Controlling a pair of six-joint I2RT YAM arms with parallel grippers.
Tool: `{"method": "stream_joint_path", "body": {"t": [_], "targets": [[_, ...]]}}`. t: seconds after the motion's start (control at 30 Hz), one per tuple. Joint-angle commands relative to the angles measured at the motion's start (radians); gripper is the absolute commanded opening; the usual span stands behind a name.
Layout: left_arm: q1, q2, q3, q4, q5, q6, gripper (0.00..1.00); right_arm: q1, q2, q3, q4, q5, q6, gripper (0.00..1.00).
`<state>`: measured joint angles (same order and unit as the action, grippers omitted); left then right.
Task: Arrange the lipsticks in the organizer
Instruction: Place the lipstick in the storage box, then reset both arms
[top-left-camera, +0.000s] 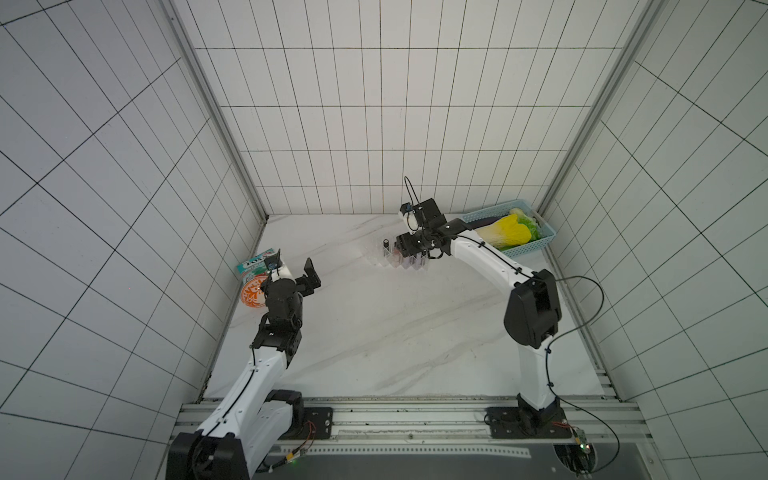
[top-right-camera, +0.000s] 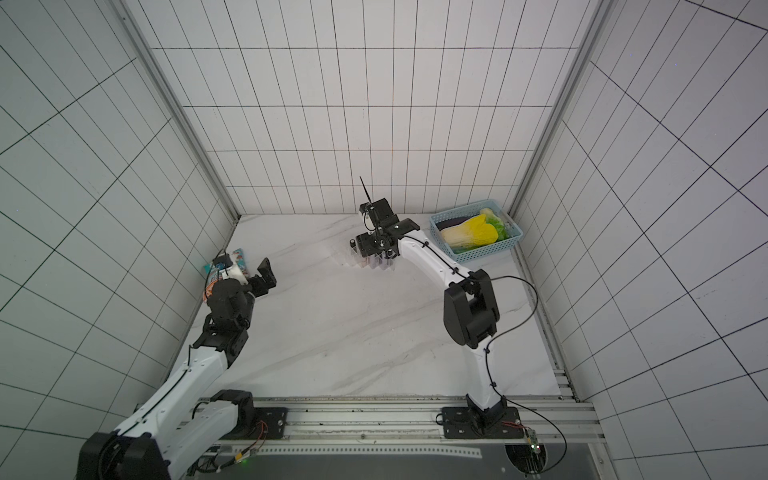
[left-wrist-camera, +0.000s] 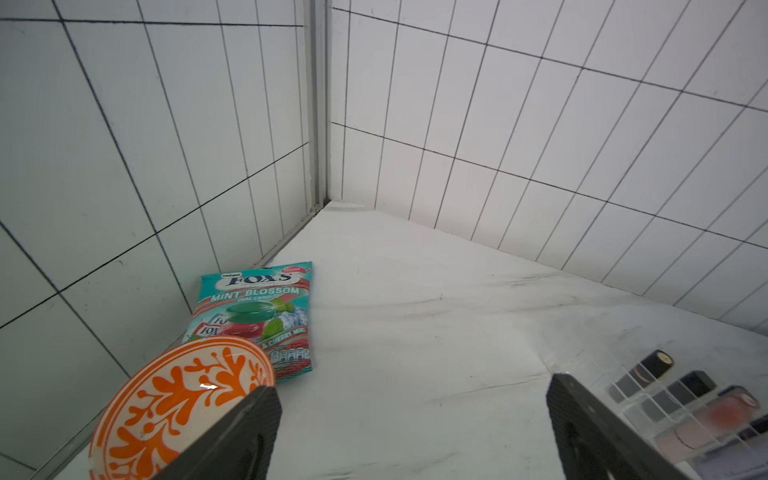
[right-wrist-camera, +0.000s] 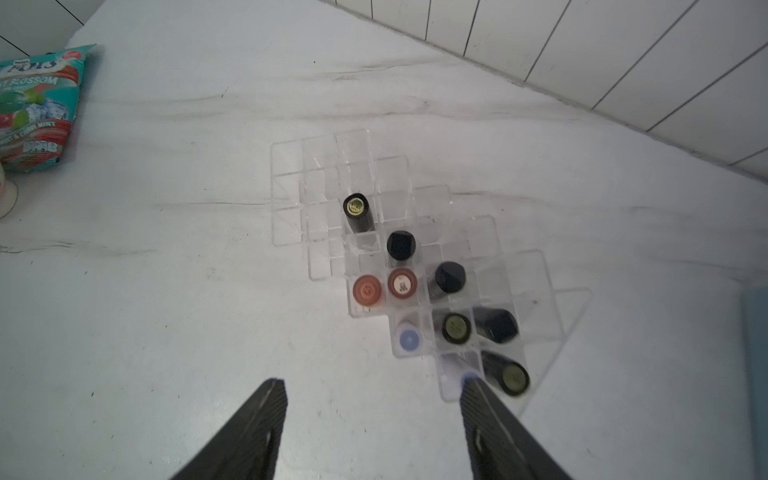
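The clear stepped organizer (right-wrist-camera: 316, 166) stands on the marble table near the back wall; it also shows in both top views (top-left-camera: 390, 262) (top-right-camera: 374, 262). Several lipsticks stand upright in its compartments: black tubes (right-wrist-camera: 357, 210), pink-topped ones (right-wrist-camera: 367, 291) and a lilac one (right-wrist-camera: 409, 338). My right gripper (right-wrist-camera: 372, 384) hovers above the organizer's near edge, open, nothing between its fingers. One fingertip (right-wrist-camera: 471, 386) covers a lilac tube's top. My left gripper (left-wrist-camera: 412, 386) hangs open and empty over the table at the left. The organizer's end (left-wrist-camera: 615, 365) with black lipsticks (left-wrist-camera: 652, 365) shows beside it.
A teal candy bag (left-wrist-camera: 253, 316) and an orange-patterned bowl (left-wrist-camera: 178, 399) lie against the left wall, close to the left gripper. A light blue basket (top-left-camera: 494, 208) holding yellow and green vegetables sits in the back right corner behind the right arm.
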<state>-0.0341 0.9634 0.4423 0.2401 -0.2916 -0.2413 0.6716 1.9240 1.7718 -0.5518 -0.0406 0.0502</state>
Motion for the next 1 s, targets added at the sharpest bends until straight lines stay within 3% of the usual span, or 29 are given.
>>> {"method": "stream_joint_path", "body": {"t": [0.0, 0.07, 0.13, 0.23, 0.3, 0.4, 0.5, 0.6, 0.63, 0.7, 0.8, 0.9, 0.97], "targets": [[0.088, 0.097, -0.027, 0.128, 0.095, 0.011, 0.98, -0.012, -0.261, -0.198, 0.122, 0.176, -0.047, 0.79], [0.123, 0.197, -0.046, 0.205, 0.136, 0.012, 0.98, -0.056, -0.376, -0.353, 0.159, 0.283, -0.045, 0.83], [0.124, 0.279, -0.07, 0.292, 0.143, 0.03, 0.98, -0.143, -0.443, -0.474, 0.17, 0.314, -0.006, 0.85], [0.119, 0.344, -0.11, 0.469, 0.175, 0.057, 0.98, -0.295, -0.503, -0.68, 0.265, 0.321, -0.024, 0.99], [0.111, 0.413, -0.13, 0.607, 0.158, 0.07, 0.98, -0.387, -0.517, -0.813, 0.376, 0.329, -0.036, 0.99], [0.086, 0.552, -0.121, 0.749, 0.185, 0.118, 0.98, -0.509, -0.517, -0.978, 0.605, 0.243, -0.093, 0.99], [0.032, 0.607, -0.054, 0.672, 0.189, 0.191, 0.98, -0.587, -0.487, -1.117, 0.853, 0.218, -0.09, 0.99], [0.018, 0.582, -0.03, 0.575, 0.143, 0.182, 0.98, -0.627, -0.443, -1.199, 1.047, 0.148, -0.045, 0.99], [0.019, 0.59, -0.034, 0.594, 0.141, 0.186, 0.98, -0.63, -0.455, -1.188, 1.01, 0.121, -0.055, 0.99], [0.019, 0.594, -0.034, 0.605, 0.14, 0.185, 0.98, -0.628, -0.46, -1.246, 1.113, 0.146, -0.074, 0.99], [0.019, 0.59, -0.029, 0.584, 0.14, 0.183, 0.98, -0.663, -0.383, -1.369, 1.423, 0.161, -0.027, 0.99], [0.02, 0.592, -0.011, 0.559, 0.132, 0.175, 0.98, -0.667, -0.397, -1.349, 1.354, 0.102, -0.045, 0.99], [0.043, 0.594, 0.003, 0.533, 0.172, 0.16, 0.98, -0.667, -0.387, -1.372, 1.426, 0.097, -0.049, 0.99]]}}
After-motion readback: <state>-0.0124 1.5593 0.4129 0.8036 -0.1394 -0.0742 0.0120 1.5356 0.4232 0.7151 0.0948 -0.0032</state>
